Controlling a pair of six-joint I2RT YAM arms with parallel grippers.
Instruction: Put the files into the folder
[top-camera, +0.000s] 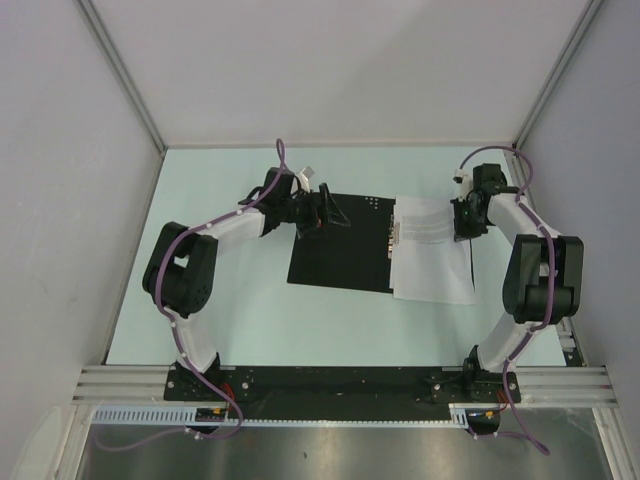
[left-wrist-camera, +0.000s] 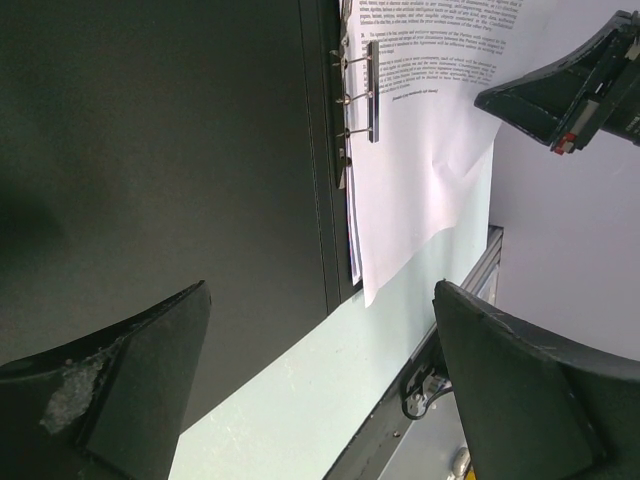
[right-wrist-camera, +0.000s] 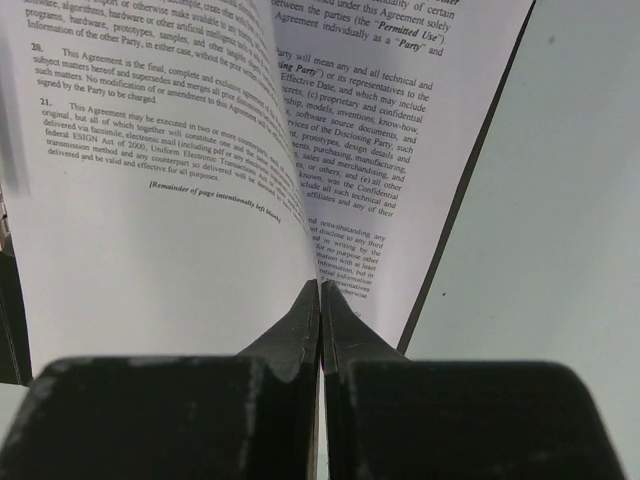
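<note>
White printed paper sheets (top-camera: 432, 262) in the open black folder (top-camera: 335, 255) are pinched at 3 o'clock by the right tool (top-camera: 465, 230). Left tool (top-camera: 322, 213) gapes empty at its 10 o'clock.

I've got the folder (top-camera: 335, 245) flat in the middle of the table (top-camera: 250, 320), files (top-camera: 432, 262) on its right half, just right of the spine clip (top-camera: 391, 240).

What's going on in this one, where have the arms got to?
The folder lies open on the table, black inside up. The files sit on its right half by the metal spine clip. The right gripper is shut on one sheet's edge, which curls upward. The left gripper hangs open over the bare left cover.
</note>
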